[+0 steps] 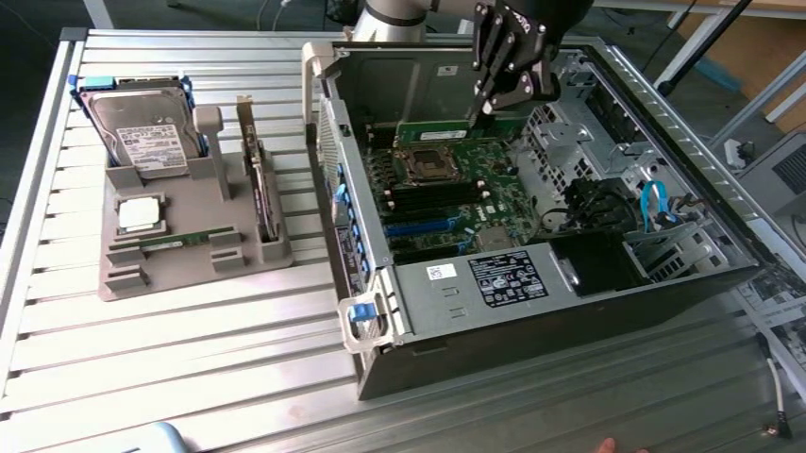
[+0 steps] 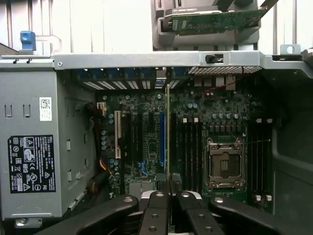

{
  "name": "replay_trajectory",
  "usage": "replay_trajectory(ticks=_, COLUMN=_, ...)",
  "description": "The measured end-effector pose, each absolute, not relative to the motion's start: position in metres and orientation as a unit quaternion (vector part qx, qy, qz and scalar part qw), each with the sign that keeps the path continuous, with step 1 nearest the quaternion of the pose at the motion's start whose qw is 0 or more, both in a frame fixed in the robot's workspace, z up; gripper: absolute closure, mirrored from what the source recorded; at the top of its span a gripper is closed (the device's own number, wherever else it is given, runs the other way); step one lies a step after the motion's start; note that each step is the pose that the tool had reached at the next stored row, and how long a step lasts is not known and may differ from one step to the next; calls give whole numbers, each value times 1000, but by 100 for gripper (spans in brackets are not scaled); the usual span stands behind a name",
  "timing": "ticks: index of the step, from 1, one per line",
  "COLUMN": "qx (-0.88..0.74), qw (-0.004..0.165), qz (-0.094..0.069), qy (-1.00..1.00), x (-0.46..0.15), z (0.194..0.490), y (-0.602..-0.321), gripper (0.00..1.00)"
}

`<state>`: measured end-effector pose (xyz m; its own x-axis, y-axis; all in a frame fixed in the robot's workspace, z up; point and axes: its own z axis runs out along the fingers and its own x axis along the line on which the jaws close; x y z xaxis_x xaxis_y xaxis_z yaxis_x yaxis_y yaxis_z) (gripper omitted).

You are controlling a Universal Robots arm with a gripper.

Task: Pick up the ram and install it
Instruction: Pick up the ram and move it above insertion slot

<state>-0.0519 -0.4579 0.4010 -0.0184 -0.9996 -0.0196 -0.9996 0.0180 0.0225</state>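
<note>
My gripper [image 1: 485,115] hangs over the open computer case [image 1: 377,321], shut on the ram [image 1: 437,132], a thin green stick held level above the motherboard [image 1: 460,193]. In the wrist view the ram [image 2: 168,127] appears edge-on as a thin line running out from between the fingertips of the gripper [image 2: 168,190]. It lies along the direction of the black memory slots [image 2: 190,147], just beside them and next to a blue slot [image 2: 162,139]. The processor socket [image 2: 224,164] sits on the far side of the memory slots from the ram.
A grey holder [image 1: 164,269] on the exterior view's left carries a hard drive [image 1: 139,132], a silver processor chip [image 1: 139,212], an upright expansion card [image 1: 259,184] and a green stick [image 1: 187,240]. The power supply [image 1: 504,278] lies along the case's near side, and a blue cable is towards the case's right end.
</note>
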Motion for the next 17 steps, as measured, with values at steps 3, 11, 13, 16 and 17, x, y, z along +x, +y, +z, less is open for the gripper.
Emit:
replay_trajectory(ticks=3, qx=701, qw=1, qz=-15, qy=-713, x=-52, z=401, y=-458, gripper=88)
replay_trajectory(ticks=11, qx=701, qw=1, qz=-15, qy=-713, x=-52, z=401, y=-451, gripper=88)
replay_trajectory(ticks=13, qx=701, qw=1, qz=-15, qy=-713, x=-52, z=401, y=-447, gripper=88)
replay_trajectory(ticks=16, qx=701, qw=1, qz=-15, qy=-713, x=-52, z=401, y=-442, gripper=88)
replay_trajectory(ticks=17, qx=701, qw=1, qz=-15, qy=-713, x=-52, z=401, y=-441, gripper=88)
